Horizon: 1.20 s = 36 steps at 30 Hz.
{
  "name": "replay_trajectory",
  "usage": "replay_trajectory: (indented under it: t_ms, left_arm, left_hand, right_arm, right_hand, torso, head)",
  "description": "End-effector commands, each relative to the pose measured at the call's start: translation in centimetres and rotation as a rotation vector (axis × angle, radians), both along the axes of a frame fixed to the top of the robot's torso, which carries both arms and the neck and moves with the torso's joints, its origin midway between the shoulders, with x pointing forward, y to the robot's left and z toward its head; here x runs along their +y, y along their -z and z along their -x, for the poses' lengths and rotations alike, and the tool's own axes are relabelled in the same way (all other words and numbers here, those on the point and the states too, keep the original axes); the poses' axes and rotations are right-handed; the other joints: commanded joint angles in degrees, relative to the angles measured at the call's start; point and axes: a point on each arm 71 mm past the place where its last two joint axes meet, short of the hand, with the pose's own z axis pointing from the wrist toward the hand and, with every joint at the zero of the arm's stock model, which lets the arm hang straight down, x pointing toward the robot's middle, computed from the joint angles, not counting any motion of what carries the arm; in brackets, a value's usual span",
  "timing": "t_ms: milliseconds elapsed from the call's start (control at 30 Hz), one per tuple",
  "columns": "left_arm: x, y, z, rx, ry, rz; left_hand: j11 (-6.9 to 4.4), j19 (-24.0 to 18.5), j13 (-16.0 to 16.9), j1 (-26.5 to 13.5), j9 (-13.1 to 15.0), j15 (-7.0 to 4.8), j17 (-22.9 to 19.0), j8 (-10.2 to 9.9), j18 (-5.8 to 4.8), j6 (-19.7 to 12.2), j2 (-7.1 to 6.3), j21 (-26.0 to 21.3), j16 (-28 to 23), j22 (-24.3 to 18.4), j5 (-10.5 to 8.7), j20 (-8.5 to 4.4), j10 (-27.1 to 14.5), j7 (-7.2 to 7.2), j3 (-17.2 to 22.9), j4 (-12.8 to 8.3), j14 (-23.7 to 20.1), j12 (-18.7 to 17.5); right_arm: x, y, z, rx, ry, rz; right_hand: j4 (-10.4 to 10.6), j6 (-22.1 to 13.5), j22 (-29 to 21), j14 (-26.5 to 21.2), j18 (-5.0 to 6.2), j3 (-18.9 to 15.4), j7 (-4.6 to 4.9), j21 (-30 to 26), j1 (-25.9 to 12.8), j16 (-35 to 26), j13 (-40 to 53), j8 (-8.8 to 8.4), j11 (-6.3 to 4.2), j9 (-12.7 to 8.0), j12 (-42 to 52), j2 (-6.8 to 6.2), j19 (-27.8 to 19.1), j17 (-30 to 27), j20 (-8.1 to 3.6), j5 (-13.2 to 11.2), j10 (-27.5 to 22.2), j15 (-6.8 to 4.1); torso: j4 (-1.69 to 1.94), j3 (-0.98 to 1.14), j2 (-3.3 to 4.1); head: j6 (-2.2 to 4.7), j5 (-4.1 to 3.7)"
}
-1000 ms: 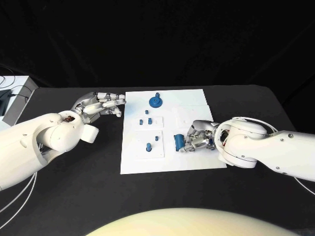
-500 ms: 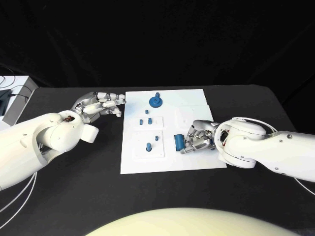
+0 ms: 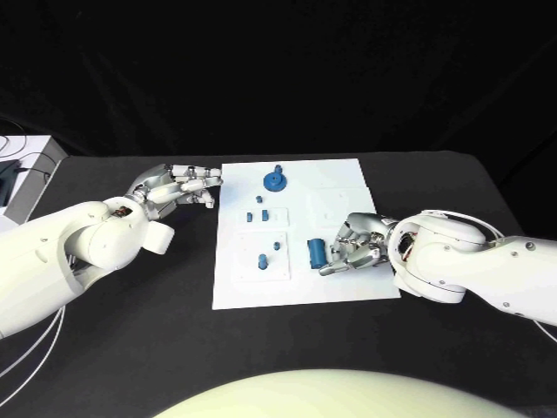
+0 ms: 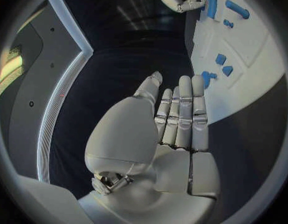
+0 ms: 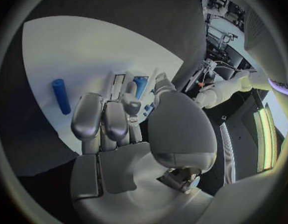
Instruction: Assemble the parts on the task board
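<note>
White flat task board (image 3: 298, 292), blue cylindrical part (image 3: 316, 251), silver right hand (image 3: 354, 244) beside

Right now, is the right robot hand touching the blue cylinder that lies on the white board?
Apart. In the right wrist view, bare white task board separates the blue cylinder from the fingers of the right robot hand.

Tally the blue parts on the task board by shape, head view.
Round wheel-shaped part with a knob: 1
Large cylinder by the right hand: 1
Long capsule-shaped part: 1
Small blocks: 4
Total: 7 blue parts on the white task board. Anything hidden under the right hand's fingers cannot be counted.
</note>
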Motion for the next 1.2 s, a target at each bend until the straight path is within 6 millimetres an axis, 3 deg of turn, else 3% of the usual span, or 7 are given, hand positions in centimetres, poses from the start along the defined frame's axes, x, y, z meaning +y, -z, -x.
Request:
replay_trajectory:
  t_ms: [33, 200, 367, 500, 700, 833, 1200]
  left_arm:
    - [-0.2, -0.1, 0.0, -0.012, 0.018, 0.009]
    - [-0.2, -0.2, 0.0, -0.017, 0.017, 0.011]
    - [-0.3, -0.2, 0.0, -0.026, 0.015, 0.017]
    - [-0.4, -0.3, 0.0, -0.035, 0.014, 0.025]
    - [-0.5, -0.4, 0.0, -0.042, 0.013, 0.031]
    - [-0.6, -0.4, 0.1, -0.044, 0.014, 0.033]
    - [-0.4, -0.5, 0.1, -0.044, 0.01, 0.031]
  left_hand:
    - [-0.05, 0.24, -0.03, 0.22, 0.01, -0.01, -0.08, 0.13, 0.01, 0.26, 0.05, -0.15, 0.24, 0.43, 0.13, 0.06, -0.29, -0.11, 0.51, -0.24, -0.38, -0.12]
    - [-0.06, 0.23, -0.02, 0.13, 0.01, 0.0, -0.07, 0.13, 0.0, 0.24, 0.0, -0.17, 0.26, 0.44, 0.11, 0.07, -0.28, -0.13, 0.48, -0.22, -0.37, -0.12]
    - [-0.18, 0.27, 0.0, 0.0, 0.01, -0.06, -0.05, 0.13, 0.01, 0.23, 0.03, -0.21, 0.32, 0.46, 0.12, 0.08, 0.14, -0.09, 0.46, -0.15, -0.32, 0.09]
    - [-0.33, 0.34, 0.01, -0.08, 0.01, -0.14, -0.03, 0.12, 0.02, 0.21, 0.09, -0.21, 0.36, 0.49, 0.12, 0.06, 0.69, 0.0, 0.48, -0.08, -0.26, 0.3]
    - [-0.39, 0.36, -0.01, -0.16, 0.01, -0.17, -0.03, 0.12, 0.01, 0.21, 0.07, -0.22, 0.36, 0.49, 0.11, 0.04, 0.94, 0.01, 0.45, -0.03, -0.25, 0.37]
    - [-0.39, 0.36, -0.01, -0.16, 0.01, -0.17, -0.03, 0.12, 0.01, 0.21, 0.07, -0.22, 0.36, 0.49, 0.11, 0.04, 0.94, 0.01, 0.45, -0.03, -0.25, 0.37]
    - [-0.39, 0.4, -0.03, -0.06, 0.03, -0.19, -0.03, 0.18, -0.04, 0.43, 0.08, -0.28, 0.34, 0.56, 0.12, -0.02, 1.02, -0.02, 0.56, -0.06, -0.25, 0.11]
  right_arm:
    - [-0.5, -0.8, 0.1, 0.0, 0.004, -0.113]
    - [-2.6, -2.0, -0.5, -0.023, 0.031, -0.174]
    - [-5.4, -2.9, -1.7, -0.052, 0.07, -0.159]
    - [-7.5, -2.9, -2.3, -0.041, 0.085, -0.078]
    - [-8.5, -2.5, -2.6, -0.035, 0.077, 0.066]
    - [-8.7, -2.3, -2.6, -0.033, 0.08, 0.17]
    - [-9.0, -1.3, -2.1, -0.005, 0.107, 0.283]
  right_hand:
    - [0.16, 0.03, 8.24, 0.09, -1.1, 0.4, 0.03, -0.04, -0.43, 0.02, 0.09, 0.01, 0.07, -0.05, 0.33, 0.67, 3.11, -0.15, -0.28, -0.13, 0.34, -0.19]
    - [-1.24, -1.12, 8.0, 0.02, -0.96, 1.63, 0.78, -1.1, -1.39, -0.49, 0.18, -1.57, 0.57, -1.17, 0.2, 3.59, 2.88, -0.73, -0.07, 0.72, -0.16, 0.14]
    - [-7.47, -0.18, 8.0, 0.06, -0.75, 1.0, 1.29, -1.2, -3.89, -0.51, 0.26, -4.76, 0.89, -4.65, 0.35, 7.9, 2.91, -0.92, 0.32, 1.74, -0.14, 0.43]
    - [-10.73, 1.16, 8.03, 0.02, -0.65, -0.11, 1.62, -1.06, -4.52, -0.46, 0.22, -7.4, 1.1, -9.27, 0.1, 9.53, 2.87, -0.96, 0.53, 3.38, -0.02, 0.6]
    - [-7.95, 1.65, 8.0, 0.01, -0.53, 1.43, 1.76, -1.14, -4.93, -0.24, 0.05, -8.17, 1.19, -11.9, -0.44, 7.07, 2.97, -0.73, 0.64, 4.27, -0.01, 0.67]
    - [-7.04, 1.94, 8.05, 0.03, -0.55, 1.54, 1.62, -1.0, -4.17, -0.16, 0.08, -7.78, 1.08, -11.96, -0.47, 7.02, 3.04, -0.62, 0.59, 5.97, 0.1, 0.61]
    - [-5.77, 1.25, 8.27, 0.12, -0.89, 1.38, 0.64, 0.14, -5.09, 0.27, 0.55, -3.72, 0.45, -6.2, -0.05, 6.97, 3.15, -0.03, 0.11, 6.69, 0.6, 0.14]
  torso:
    - [-0.03, -0.05, -0.04]
    - [-0.19, -0.01, -0.04]
    - [-0.34, 0.05, -0.11]
    - [-0.18, 0.12, -0.02]
    - [-0.23, 0.09, 0.02]
    - [-0.11, 0.13, 0.02]
    - [-0.14, -0.03, -0.05]
  head:
    - [0.11, -0.17]
    - [0.48, -0.47]
    - [0.64, -0.63]
    - [0.82, -0.96]
    - [0.92, -1.56]
    - [0.84, -2.15]
    - [0.57, -2.58]
